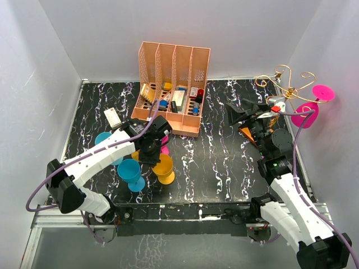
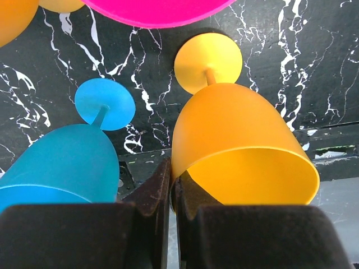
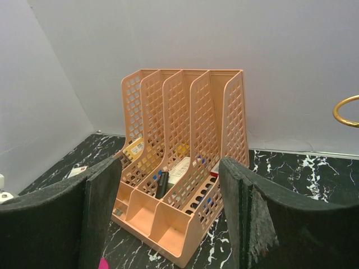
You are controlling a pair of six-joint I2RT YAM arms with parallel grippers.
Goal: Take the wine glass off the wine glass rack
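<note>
- Starting with the right gripper [image 3: 174, 224]: it's spread wide with nothing between the fingers [image 3: 101, 213]. It faces the organizer [image 3: 179, 168], not the rack.
- In the top view that gripper [image 1: 242, 115] sits just left of the rack [image 1: 286, 84], close to it but not touching the glass.
- The wine glass [image 1: 314, 103] is the pink one, and it hangs off the rack's right-hand hooks in the far right corner, close to the wall. A bit of gold wire [image 3: 345, 112] pokes into the right wrist view.
- Left gripper [image 2: 171, 185]: the fingers [image 2: 148, 193] are pressed almost together, just a thin slit between them. The rim of an orange glass [image 2: 235, 145] sits right at that slit, and I can't tell whether it's pinched or just beside it.
- A blue glass [image 2: 61, 162] lies just left of the orange one, both standing upright on the black marbled tabletop [image 2: 314, 73].
- From above, the left gripper [image 1: 150, 151] is over that cluster, in front of the organizer [image 1: 174, 84].
</note>
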